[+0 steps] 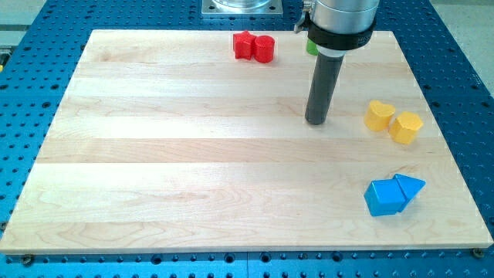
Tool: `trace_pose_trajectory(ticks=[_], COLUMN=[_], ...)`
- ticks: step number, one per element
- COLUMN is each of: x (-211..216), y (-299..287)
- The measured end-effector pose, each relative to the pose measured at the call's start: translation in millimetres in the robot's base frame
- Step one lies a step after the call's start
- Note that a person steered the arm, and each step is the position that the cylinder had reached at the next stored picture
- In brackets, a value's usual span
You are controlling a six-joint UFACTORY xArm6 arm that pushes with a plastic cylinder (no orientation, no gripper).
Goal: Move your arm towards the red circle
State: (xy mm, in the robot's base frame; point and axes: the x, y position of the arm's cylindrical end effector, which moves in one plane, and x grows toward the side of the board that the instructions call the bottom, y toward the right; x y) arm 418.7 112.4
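A dark rod, with no pincer to open or close, rests its tip (315, 121) on bare board. The red circle (264, 49) sits up-left beside a red star (245, 45), right against it.

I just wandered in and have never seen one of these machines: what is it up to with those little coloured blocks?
The arm ends in a dark rod, and my tip rests on the wooden board, touching no block. It is meant to head for the red circle, up and to the view's left, beside a red star-like block. Two yellow blocks lie to the tip's right, two blue blocks lower right, and a green block peeks from behind the arm.
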Motion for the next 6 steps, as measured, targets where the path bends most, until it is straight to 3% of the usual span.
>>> trace_pose_trajectory(ticks=[1, 3, 4, 6], x=[1, -117, -146, -174], y=[0, -1, -9, -73])
